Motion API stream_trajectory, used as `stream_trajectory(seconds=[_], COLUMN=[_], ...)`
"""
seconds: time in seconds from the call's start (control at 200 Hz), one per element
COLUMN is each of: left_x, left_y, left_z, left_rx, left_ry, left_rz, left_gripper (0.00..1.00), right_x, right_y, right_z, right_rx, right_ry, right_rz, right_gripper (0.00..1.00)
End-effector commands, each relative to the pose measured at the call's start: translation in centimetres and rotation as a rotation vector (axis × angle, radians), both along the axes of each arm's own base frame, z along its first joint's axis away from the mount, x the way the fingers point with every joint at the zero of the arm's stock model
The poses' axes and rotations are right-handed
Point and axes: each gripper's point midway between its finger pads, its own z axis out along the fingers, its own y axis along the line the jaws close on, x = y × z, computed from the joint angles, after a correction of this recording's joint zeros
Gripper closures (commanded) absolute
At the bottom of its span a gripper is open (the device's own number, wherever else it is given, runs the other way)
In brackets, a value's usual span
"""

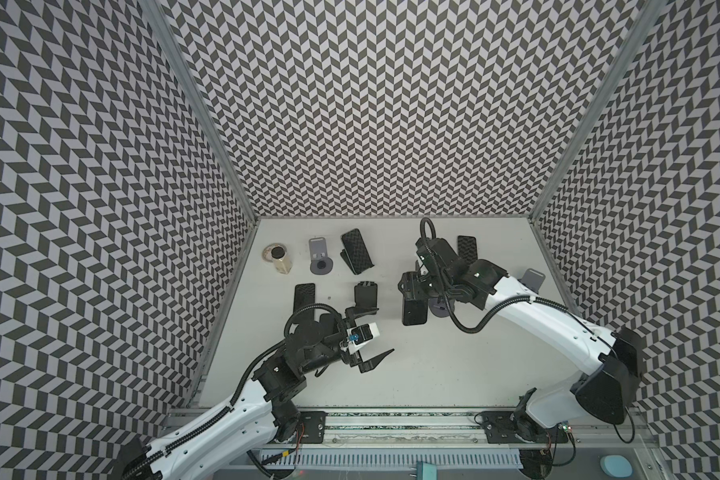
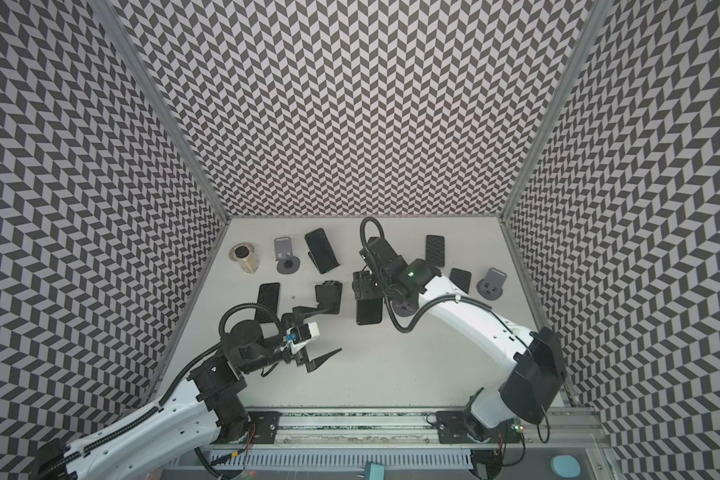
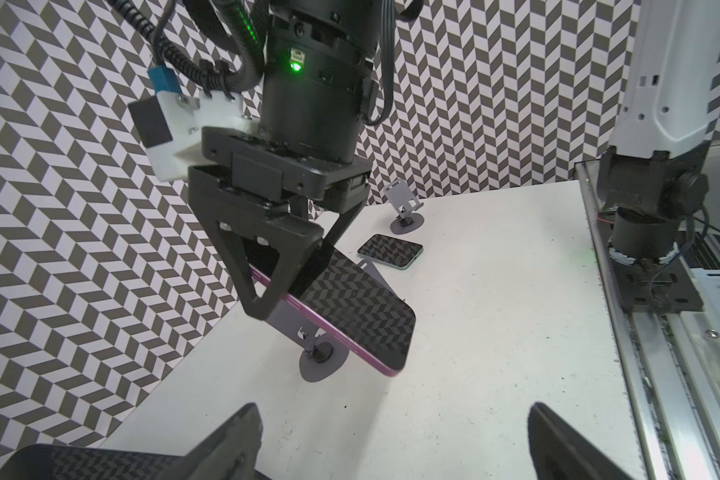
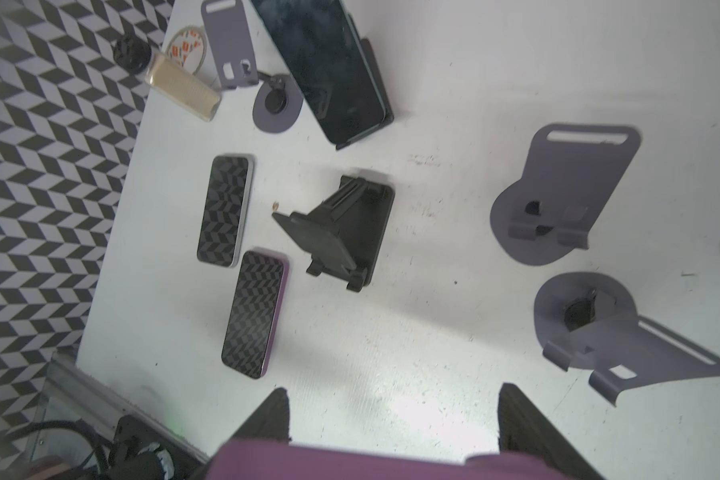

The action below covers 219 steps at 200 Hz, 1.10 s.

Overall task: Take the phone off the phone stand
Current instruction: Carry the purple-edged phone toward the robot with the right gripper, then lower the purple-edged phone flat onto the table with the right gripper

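On the left, the left gripper (image 1: 368, 336) is hanging over the tabletop (image 1: 433, 374) with its fingers spread wide and nothing between them. In the left wrist view only the finger ends are showing. An empty black phone (image 3: 100, 461) stand beside them is being cut off by the frame edge.

Right of the middle, the right gripper (image 3: 283, 293) is pinching the phone (image 3: 350, 307) across its width, one finger on each long purple edge. In both top views the gripper body is covering the phone's far end, so only the near part is showing. In the right wrist view the phone is appearing only as a blurred purple strip at the frame edge.

The phone stand (image 3: 312, 372) is sitting just beneath it. The arm is hiding all but part of its round base in the top views. In the left wrist view the phone is overlapping the stand's back plate, and whether the two are touching is hard to tell.

The phone's long axis is running from far to near in the top views, its free end pointing toward the front rail. It is sloping, gripped end higher, with the screen facing up and mirroring the chevron wall.
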Motion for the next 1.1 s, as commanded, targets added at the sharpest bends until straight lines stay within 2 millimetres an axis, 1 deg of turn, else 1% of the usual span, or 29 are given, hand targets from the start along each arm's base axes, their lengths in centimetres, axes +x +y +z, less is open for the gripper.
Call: stream_trajectory(seconds=[0.0, 0.2, 0.32, 0.396, 0.586, 0.821, 0.831, 0.851, 1.092], left_x=[-0.7, -1.1, -1.7, -1.8, -1.6, -1.5, -1.6, -1.7, -1.6], left_y=[0.5, 1.3, 1.3, 1.3, 1.4, 1.5, 1.6, 1.7, 1.8], left_z=[-0.8, -2.6, -3.5, -4.0, -4.4, -5.0, -4.4, -4.1, -4.1], left_rx=[0.023, 0.008, 0.003, 0.017, 0.035, 0.051, 0.033, 0.026, 0.020], left_ry=[0.004, 0.020, 0.039, 0.039, 0.021, 0.013, -0.004, -0.011, -0.025], left_rz=[-0.008, 0.013, -0.002, -0.007, 0.007, 0.012, 0.013, 0.013, 0.017], left_gripper=[0.00, 0.00, 0.00, 0.00, 0.00, 0.00, 0.00, 0.00, 0.00], right_x=[-1.5, -4.7, -5.7, -6.2, -6.6, -6.3, -6.3, -6.3, -6.5], right_y=[1.2, 1.7, 1.1, 1.1, 1.4, 2.3, 2.3, 2.3, 2.9], right_z=[1.5, -1.6, -3.5, -4.6, -6.7, -8.0, -8.0, -8.2, -9.9], right_rx=[0.094, 0.096, 0.080, 0.080, 0.056, 0.037, 0.037, 0.033, 0.012], right_ry=[-0.015, 0.064, 0.111, 0.138, 0.190, 0.229, 0.231, 0.236, 0.292], right_rz=[-0.021, -0.023, -0.037, -0.031, -0.024, -0.040, -0.042, -0.044, -0.054], right_gripper=[0.40, 0.40, 0.40, 0.40, 0.41, 0.41, 0.41, 0.41, 0.41])
